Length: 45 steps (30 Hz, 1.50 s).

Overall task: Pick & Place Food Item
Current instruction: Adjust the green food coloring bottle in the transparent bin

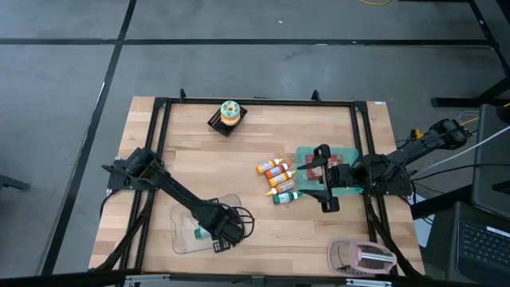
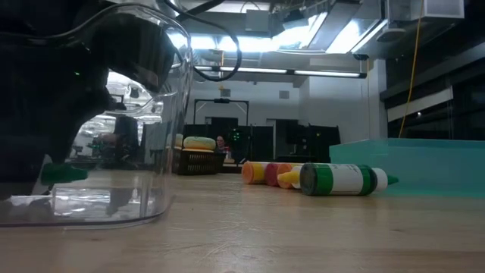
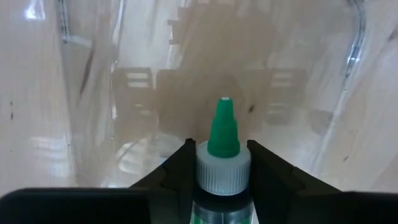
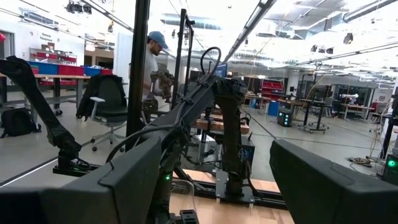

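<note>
A clear plastic container (image 1: 185, 217) stands at the table's near left. My left gripper (image 1: 219, 236) reaches down into it and is shut on a small bottle with a white cap and a green nozzle (image 3: 222, 130). In the low view the green nozzle (image 2: 64, 174) shows low inside the container's wall (image 2: 170, 114). My right gripper (image 1: 323, 177) hangs open in the air above a teal tray (image 1: 304, 153) at the right, its wide fingers (image 4: 124, 180) touching nothing. My left gripper pinches the bottle between its two fingers, which sit against both sides of the white cap (image 3: 222, 171) and the neck below it. The fingers come from above, pointing down into the container, and lie across the bottle. The bottle rests on the container's floor.
Several sauce bottles (image 1: 279, 177) lie loose beside the teal tray, a green-capped one (image 2: 345, 179) nearest. A black basket holding a round food item (image 1: 229, 116) stands at the far middle. A pink object (image 1: 362, 257) lies at the near right. A black frame (image 1: 255, 102) rims the table.
</note>
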Tool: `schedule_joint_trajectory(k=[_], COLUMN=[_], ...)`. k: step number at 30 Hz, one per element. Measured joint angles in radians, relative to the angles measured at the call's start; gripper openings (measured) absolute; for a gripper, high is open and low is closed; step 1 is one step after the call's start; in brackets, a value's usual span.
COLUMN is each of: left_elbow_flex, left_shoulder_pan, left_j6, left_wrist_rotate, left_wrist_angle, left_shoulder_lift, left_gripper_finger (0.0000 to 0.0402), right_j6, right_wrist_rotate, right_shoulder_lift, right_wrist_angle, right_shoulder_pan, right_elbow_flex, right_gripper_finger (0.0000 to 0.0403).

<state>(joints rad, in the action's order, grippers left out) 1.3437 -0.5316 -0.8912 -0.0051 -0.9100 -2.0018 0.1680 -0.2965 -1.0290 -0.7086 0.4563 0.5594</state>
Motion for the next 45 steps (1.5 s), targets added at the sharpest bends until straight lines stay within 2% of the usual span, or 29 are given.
schedule_joint_trajectory(k=[5,11,14,17,23,26,29,31,35,45], left_elbow_flex=[-0.004,-0.009,-0.007,-0.007,-0.037,-0.115,-0.204,-0.26,-0.329,-0.358], left_shoulder_pan=[0.0,-0.027,-0.073,-0.139,-0.291,-0.359,-0.41,-0.43,-0.428,-0.439], left_j6=[-0.005,-0.057,-0.084,-0.121,-0.193,-0.257,-0.315,-0.35,-0.423,-0.46], left_wrist_rotate=[-0.064,-0.33,-0.516,-0.758,-1.166,-1.325,-1.438,-1.472,-1.475,-1.482], left_wrist_angle=[-0.009,-0.017,-0.003,0.019,0.042,0.12,0.24,0.303,0.36,0.377], left_shoulder_lift=[0.03,0.134,0.188,0.22,0.215,0.213,0.213,0.213,0.213,0.213], left_gripper_finger=[0.011,0.011,0.011,0.011,0.011,0.011,0.011,0.011,0.011,0.011], right_j6=[0.0,0.0,-0.001,-0.001,0.0,0.005,0.017,0.023,0.024,0.018], right_wrist_rotate=[-0.002,-0.002,-0.002,-0.002,0.001,0.001,0.001,0.001,0.0,-0.002], right_shoulder_lift=[0.0,0.0,0.0,0.0,0.0,0.0,0.0,0.0,0.0,0.0], right_wrist_angle=[0.0,0.0,0.0,0.0,0.0,-0.001,-0.001,-0.001,-0.002,-0.008], right_shoulder_pan=[0.0,0.0,0.0,0.0,0.0,0.0,0.0,0.0,-0.006,-0.018], right_elbow_flex=[0.0,0.0,0.0,0.0,0.0,0.0,0.0,0.0,0.0,0.0], right_gripper_finger=[0.0295,0.0295,0.0295,0.0295,0.0295,0.0295,0.0295,0.0295,0.0295,0.0295])
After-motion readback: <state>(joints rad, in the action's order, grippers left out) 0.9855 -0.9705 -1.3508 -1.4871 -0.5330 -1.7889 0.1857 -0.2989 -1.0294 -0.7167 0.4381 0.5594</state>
